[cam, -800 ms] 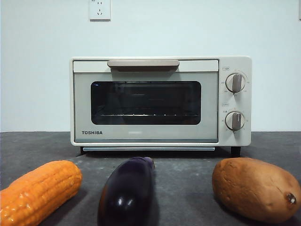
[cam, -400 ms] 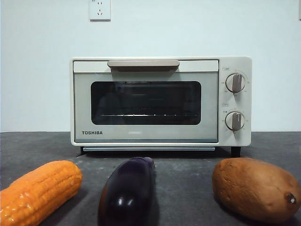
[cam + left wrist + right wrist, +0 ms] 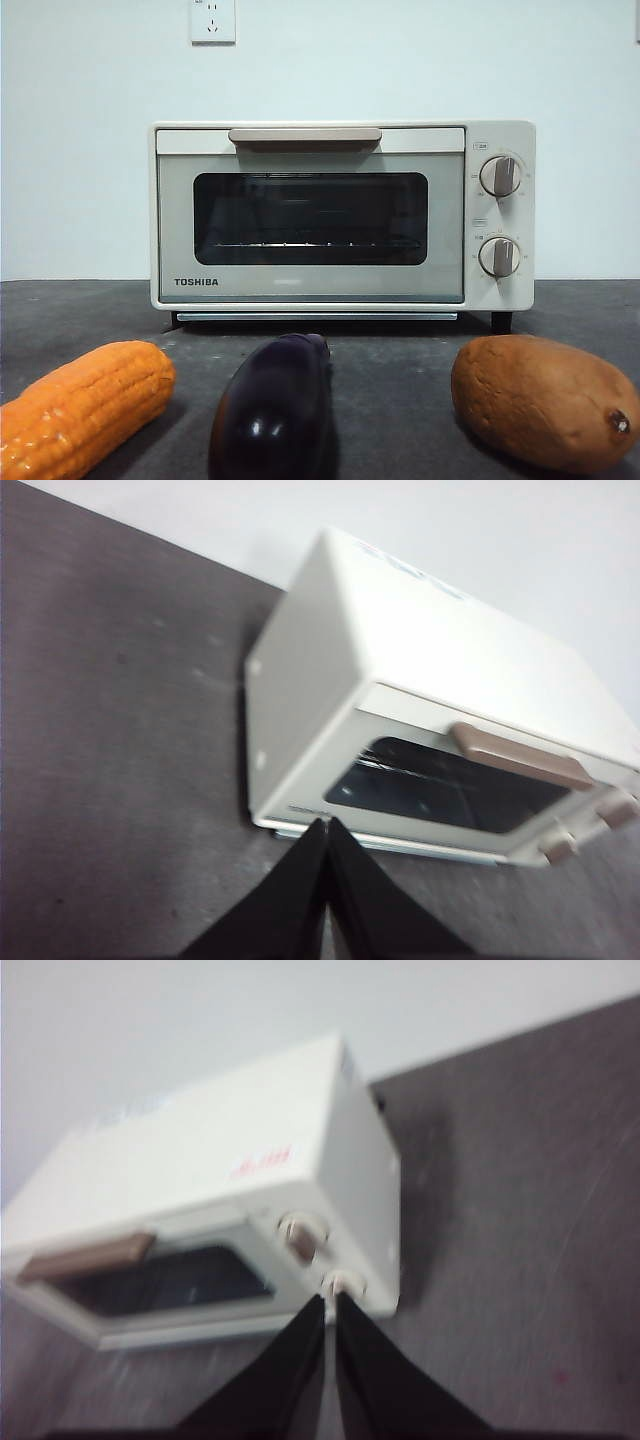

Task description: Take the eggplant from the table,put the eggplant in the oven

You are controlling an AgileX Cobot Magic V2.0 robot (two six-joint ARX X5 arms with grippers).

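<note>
We see the eggplant lying on the desk at 6 o'clock of the oven, between the corn cob at its 9 o'clock and the sweet potato at its 3 o'clock. The oven door is closed, its handle untouched. Both arms hang high above: the left pincer and the right pincer each have their jaws pressed together, holding nothing.

We judge the main risk to be the closed door: carrying the eggplant there first would leave nowhere to put it. Its glossy, rounded skin may slip from a narrow grip, and a wide reach could knock its neighbours. The door reads "TOSHIBA"; small markings by the knobs are unreadable.
</note>
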